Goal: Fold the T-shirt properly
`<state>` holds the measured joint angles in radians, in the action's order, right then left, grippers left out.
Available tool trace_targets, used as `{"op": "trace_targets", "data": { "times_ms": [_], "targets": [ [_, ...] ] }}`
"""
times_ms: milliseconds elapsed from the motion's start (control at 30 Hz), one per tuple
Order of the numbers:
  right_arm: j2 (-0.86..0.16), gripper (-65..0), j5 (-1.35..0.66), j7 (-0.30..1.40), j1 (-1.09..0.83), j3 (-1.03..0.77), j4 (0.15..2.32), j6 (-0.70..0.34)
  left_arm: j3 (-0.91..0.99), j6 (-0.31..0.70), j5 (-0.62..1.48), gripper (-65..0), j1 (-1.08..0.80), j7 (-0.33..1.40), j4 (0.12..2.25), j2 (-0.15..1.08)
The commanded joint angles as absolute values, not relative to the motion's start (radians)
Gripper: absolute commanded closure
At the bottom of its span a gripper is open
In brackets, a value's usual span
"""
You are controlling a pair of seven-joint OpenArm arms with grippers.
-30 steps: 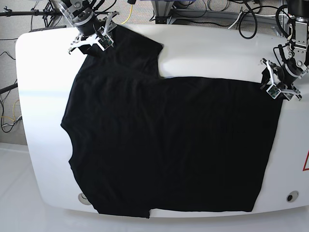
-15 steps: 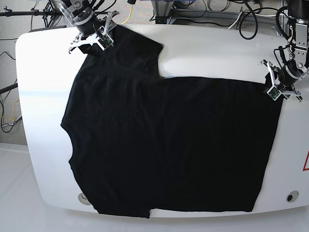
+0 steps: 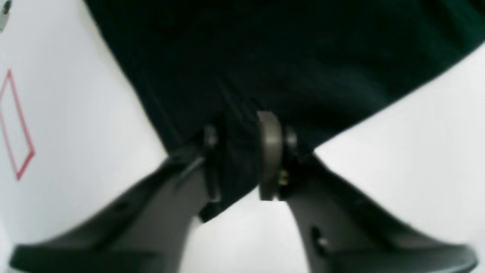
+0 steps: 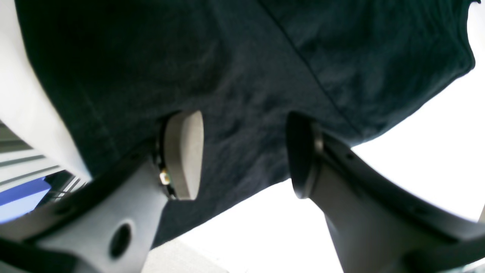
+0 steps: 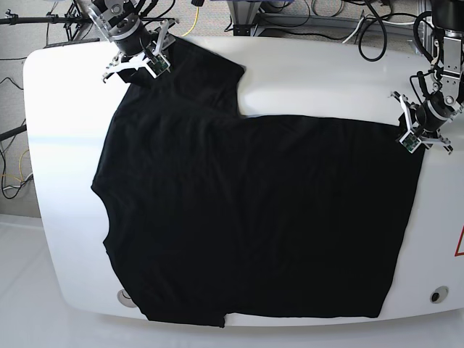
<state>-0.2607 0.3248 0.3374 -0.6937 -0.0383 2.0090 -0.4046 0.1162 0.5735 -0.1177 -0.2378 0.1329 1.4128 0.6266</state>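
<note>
The black T-shirt (image 5: 254, 217) lies spread flat across the white table (image 5: 326, 72), one sleeve at the back left. My left gripper (image 5: 420, 125) is at the shirt's back right corner. In the left wrist view the left gripper (image 3: 238, 151) is nearly shut above that corner of the T-shirt (image 3: 265, 57), with no fabric between the fingers. My right gripper (image 5: 138, 64) is at the back left sleeve. In the right wrist view the right gripper (image 4: 242, 151) is open, its pads wide apart over the sleeve's fabric (image 4: 246, 76).
A red marking (image 5: 460, 243) and a round hole (image 5: 438, 295) are on the table's right end. Another round hole (image 5: 125, 296) sits at the front left. Cables and frames (image 5: 290, 14) run behind the table. The shirt's front hem reaches the table's front edge.
My left gripper's fingers have drawn together above the shirt's corner and it has hardly moved. My right gripper has stayed still at the sleeve. The shirt lies as before.
</note>
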Motion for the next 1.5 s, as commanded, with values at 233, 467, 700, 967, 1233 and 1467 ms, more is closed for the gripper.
{"op": "trace_targets", "data": {
  "times_ms": [233, 467, 700, 967, 1233, 1467],
  "targets": [
    [-0.267, -34.4, 0.333, 0.313, -0.702, -0.036, 2.026, -0.404, 0.141, 0.552, -0.108, -35.7, -0.229, 0.086, 1.403, 0.653],
    [-0.267, -34.4, 0.339, 0.312, -0.700, -0.033, 2.026, -0.405, 0.147, 0.532, -0.110, -35.1, -0.230, 0.085, 1.394, 0.650],
    [-0.264, -34.5, 0.338, 0.311, -0.696, -0.032, 2.024, -0.407, 0.144, 0.489, -0.124, -31.8, -0.241, 0.102, 1.435, 0.640],
    [-0.265, -34.2, 0.343, 0.314, -0.699, -0.034, 2.022, -0.406, 0.140, 0.504, -0.109, -29.7, -0.281, 0.139, 1.543, 0.637],
    [-0.264, -34.3, 0.339, 0.314, -0.701, -0.037, 2.023, -0.406, 0.139, 0.508, -0.103, -30.0, -0.277, 0.150, 1.505, 0.644],
    [-0.266, -34.3, 0.334, 0.317, -0.699, -0.039, 2.029, -0.407, 0.145, 0.512, -0.092, -31.2, -0.256, 0.150, 1.394, 0.649]
  ]
}}
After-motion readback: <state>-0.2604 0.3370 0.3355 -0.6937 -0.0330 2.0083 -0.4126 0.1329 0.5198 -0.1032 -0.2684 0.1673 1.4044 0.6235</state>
